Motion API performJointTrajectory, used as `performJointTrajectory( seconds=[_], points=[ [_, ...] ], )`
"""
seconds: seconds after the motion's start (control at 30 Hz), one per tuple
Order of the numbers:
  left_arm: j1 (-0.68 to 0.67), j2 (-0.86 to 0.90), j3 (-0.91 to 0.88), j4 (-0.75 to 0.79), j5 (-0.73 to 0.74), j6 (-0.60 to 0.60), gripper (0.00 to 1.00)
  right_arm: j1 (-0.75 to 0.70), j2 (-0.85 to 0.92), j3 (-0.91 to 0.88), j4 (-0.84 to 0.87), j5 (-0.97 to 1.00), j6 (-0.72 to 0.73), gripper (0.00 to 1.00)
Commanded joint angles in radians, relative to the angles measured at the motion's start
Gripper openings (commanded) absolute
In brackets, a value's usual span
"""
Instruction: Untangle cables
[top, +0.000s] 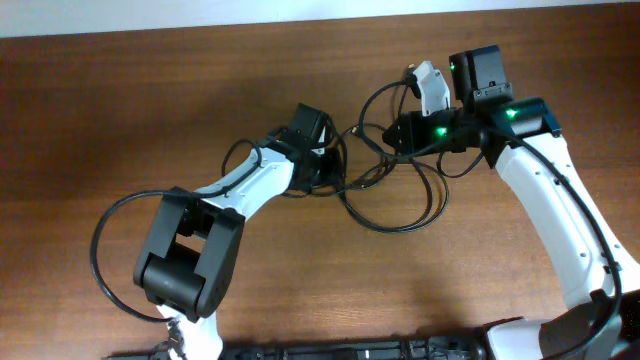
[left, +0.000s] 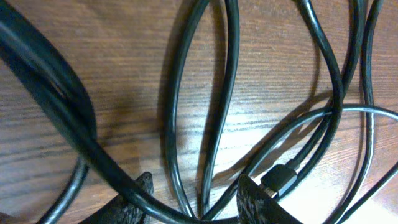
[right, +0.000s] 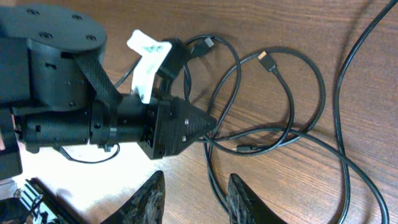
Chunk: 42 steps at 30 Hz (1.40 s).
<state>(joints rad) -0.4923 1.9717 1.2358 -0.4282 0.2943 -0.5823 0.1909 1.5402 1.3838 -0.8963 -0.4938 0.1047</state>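
A brown wooden table (top: 120, 110) with fine grain fills nearly all of each view. Beyond the table's far edge runs a pale strip (top: 200, 12). Along the table's near edge lies a black rail (top: 340, 350), partly cut off.

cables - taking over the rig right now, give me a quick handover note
Left tool: open, two strands between its fingers.
Right tool: open, nothing between its fingers.
Cables: crossed loops on the table between the arms; a silver-tipped plug lies free.
Done: nothing separated yet.
Left: grip a strand, probably draw the loops apart.
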Motion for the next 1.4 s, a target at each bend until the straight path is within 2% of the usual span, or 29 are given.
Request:
performJointTrajectory(
  seconds=[0.0, 0.13, 0.4, 0.77, 0.97, 1.17, 1.37],
  points=[
    [0.011, -0.004, 0.027, 0.008, -0.033, 0.038, 0.32, 0.005, 0.004, 0.008, -0.009, 0.009, -0.008, 0.32],
    [0.011, -0.008, 0.027, 0.009, -0.033, 0.039, 0.25, 0.005, 0.004, 0.008, -0.009, 0.009, -0.008, 0.32],
    [0.011, -0.06, 0.029, 0.009, -0.084, 0.065, 0.21, 0.005, 0.004, 0.008, -0.01, 0.009, -0.008, 0.32],
    [0.011, -0.226, 0.029, 0.008, -0.093, 0.084, 0.01, 0.005, 0.004, 0.008, -0.011, 0.009, -0.008, 0.32],
    [0.011, -0.328, 0.029, 0.008, -0.092, 0.154, 0.0, 0.005, 0.004, 0.008, -0.013, 0.016, -0.008, 0.32],
    [0.011, -0.471, 0.029, -0.029, -0.042, 0.351, 0.05, 0.005, 0.004, 0.008, -0.005, 0.032, -0.007, 0.36],
    [0.011, -0.525, 0.029, -0.056, 0.053, 0.364, 0.06, 0.005, 0.004, 0.008, 0.064, -0.217, -0.007, 0.41]
  ],
)
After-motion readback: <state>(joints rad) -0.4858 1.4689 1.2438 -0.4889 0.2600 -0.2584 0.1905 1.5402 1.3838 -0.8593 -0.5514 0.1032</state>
